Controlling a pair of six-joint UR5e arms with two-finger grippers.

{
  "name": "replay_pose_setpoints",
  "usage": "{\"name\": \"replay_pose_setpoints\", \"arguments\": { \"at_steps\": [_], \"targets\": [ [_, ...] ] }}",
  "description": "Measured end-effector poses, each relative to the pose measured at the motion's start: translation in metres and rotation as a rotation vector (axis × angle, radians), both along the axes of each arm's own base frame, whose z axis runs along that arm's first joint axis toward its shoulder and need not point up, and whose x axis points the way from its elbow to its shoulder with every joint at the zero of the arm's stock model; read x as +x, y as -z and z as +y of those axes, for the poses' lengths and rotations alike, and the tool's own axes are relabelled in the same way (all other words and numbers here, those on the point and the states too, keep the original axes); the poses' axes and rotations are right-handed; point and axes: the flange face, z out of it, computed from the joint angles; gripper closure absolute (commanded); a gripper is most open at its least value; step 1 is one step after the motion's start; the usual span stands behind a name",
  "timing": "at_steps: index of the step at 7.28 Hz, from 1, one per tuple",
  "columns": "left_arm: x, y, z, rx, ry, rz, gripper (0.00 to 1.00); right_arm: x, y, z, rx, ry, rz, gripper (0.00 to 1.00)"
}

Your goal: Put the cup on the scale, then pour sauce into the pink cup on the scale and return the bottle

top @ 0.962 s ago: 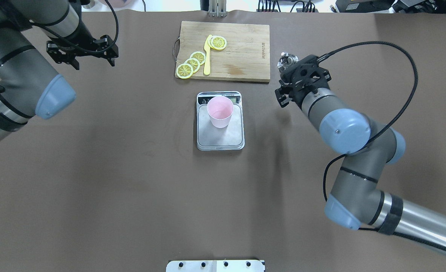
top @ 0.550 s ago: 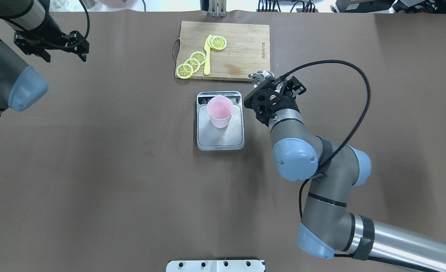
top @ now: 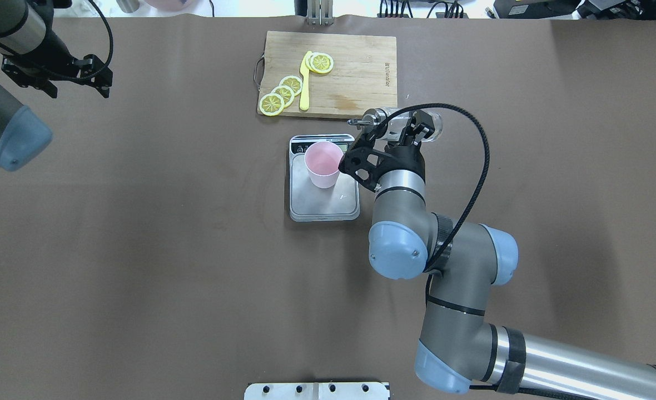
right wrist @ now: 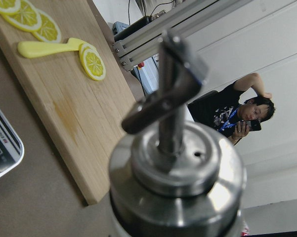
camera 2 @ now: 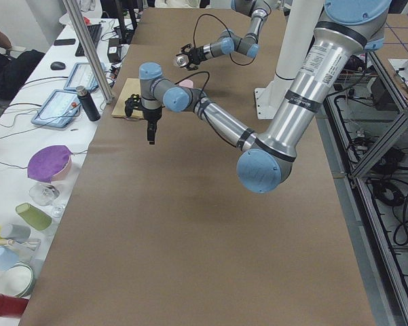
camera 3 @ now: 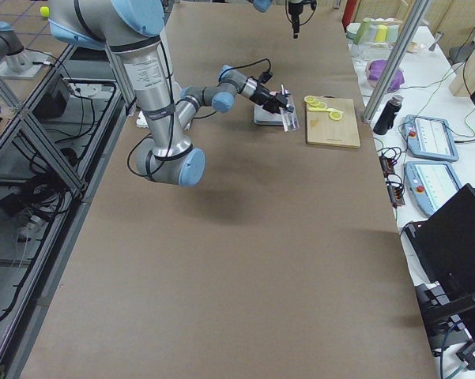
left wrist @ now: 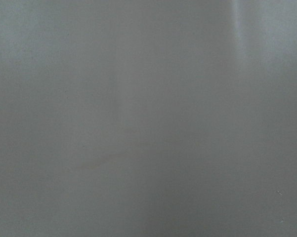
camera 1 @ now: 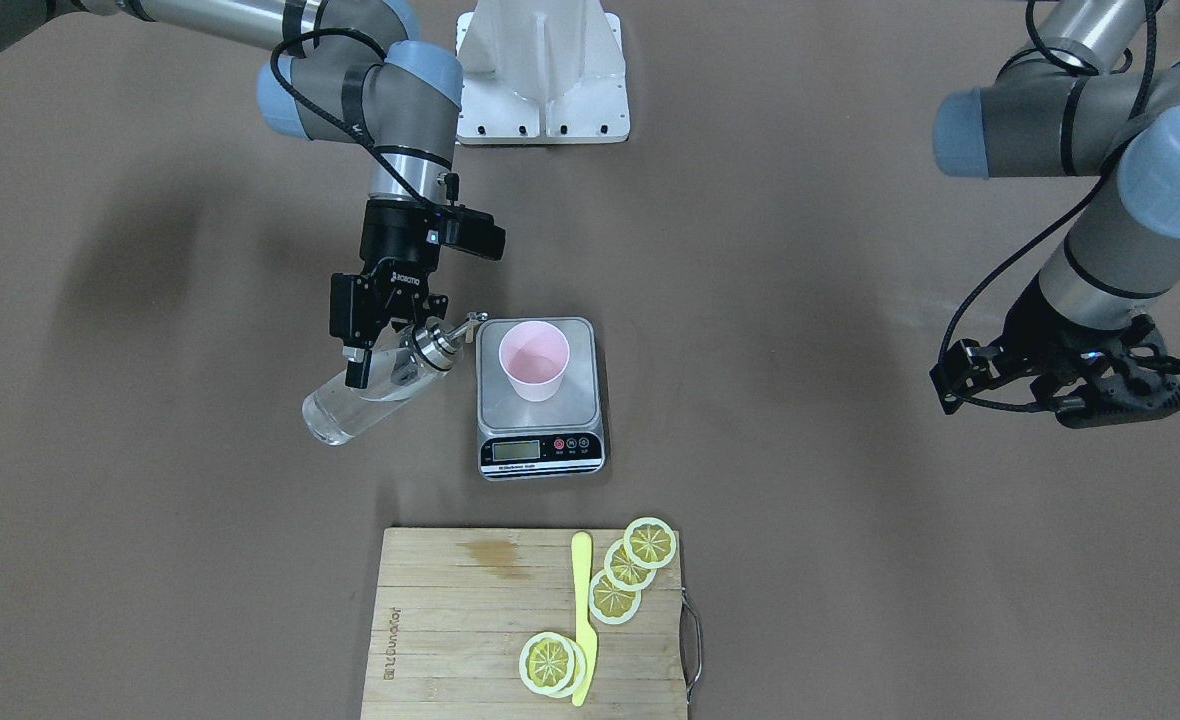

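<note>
Right gripper (camera 1: 374, 366): clamped across the bottle's body, so a roll of the wrist can tip it.
Bottle (camera 1: 335, 415): held off the surface, tilted nearly flat, just right of the scale in the overhead view. Its metal spout (camera 1: 447, 340) is aimed at the cup, probably lining up the pour.
Sauce: clear; none visibly leaving the spout.
Cup (camera 1: 534, 362): upright on the scale's far half, with the spout short of its rim.
Scale (camera 1: 542, 452): mid-surface, near the cutting board (camera 1: 450, 620).
Left gripper (top: 55, 72): fingers spread, empty, still moving outward at far left, clear of the pour.

Grey arms (top: 397, 186), blue caps (top: 397, 255), black cables (top: 486, 157)
</note>
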Motion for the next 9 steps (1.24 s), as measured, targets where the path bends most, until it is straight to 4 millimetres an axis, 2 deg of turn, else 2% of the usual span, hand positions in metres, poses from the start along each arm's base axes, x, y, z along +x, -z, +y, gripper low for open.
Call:
{"name": "replay_pose_setpoints", "arguments": {
  "at_steps": [2, 5, 7, 9],
  "targets": [
    [-0.001, -0.011, 0.001, -0.004, 0.000, -0.002, 0.02, -0.007, -0.002, 0.008, 0.071, -0.032, 0.133, 1.00],
    [0.000, -0.022, -0.002, -0.018, -0.001, -0.011, 0.02, -0.021, -0.012, 0.006, 0.152, -0.086, 0.322, 1.00],
    [0.000, -0.028, -0.003, -0.028, 0.000, -0.018, 0.02, -0.037, -0.019, 0.008, 0.196, -0.121, 0.397, 1.00],
    [0.001, -0.033, -0.005, -0.036, -0.002, -0.022, 0.02, -0.042, -0.018, 0.015, 0.237, -0.138, 0.462, 1.00]
  ]
}}
